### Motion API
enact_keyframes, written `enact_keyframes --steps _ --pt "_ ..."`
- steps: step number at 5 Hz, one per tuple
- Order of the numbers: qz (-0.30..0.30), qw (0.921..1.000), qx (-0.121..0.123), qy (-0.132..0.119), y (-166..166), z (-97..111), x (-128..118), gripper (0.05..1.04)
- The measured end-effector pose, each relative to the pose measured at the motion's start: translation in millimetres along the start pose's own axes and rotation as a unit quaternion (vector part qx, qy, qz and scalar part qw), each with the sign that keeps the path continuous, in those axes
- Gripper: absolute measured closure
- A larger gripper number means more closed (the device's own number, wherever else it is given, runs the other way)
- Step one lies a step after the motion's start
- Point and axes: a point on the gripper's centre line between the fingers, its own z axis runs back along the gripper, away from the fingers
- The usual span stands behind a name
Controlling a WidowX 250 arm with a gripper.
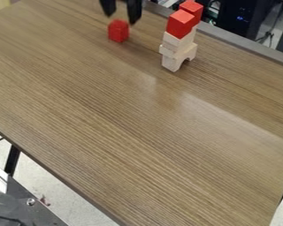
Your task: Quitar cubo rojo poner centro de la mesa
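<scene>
Claw: there it is, the claw (121, 18) seen at the top edge of the camera view, pointed down over the desk (138, 137), its two fingers held well apart.
Lone red cube: and this red cube (118, 32) is found set on the desk, just below the claw in the view, framed between the lines of the two fingertips; how high the claw is held above it cannot be told.
Tower: off to the view's right of the claw, the pale blocks (174, 49) are stacked upright, with an arch opened at the base.
Tower top: up there, two more reds are carried, the front cube (180, 24) and, partly hidden behind it, the rear cube (193, 9).
Beyond the desk: farther right of the claw, dark equipment (238, 17) is dotted with blue light.
</scene>
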Motion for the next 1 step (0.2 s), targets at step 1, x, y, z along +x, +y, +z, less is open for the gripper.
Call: enact_keyframes --steps 1 --pt "0.001 0.9993 0.0 -0.038 -7.9 38.1 7.1 0.083"
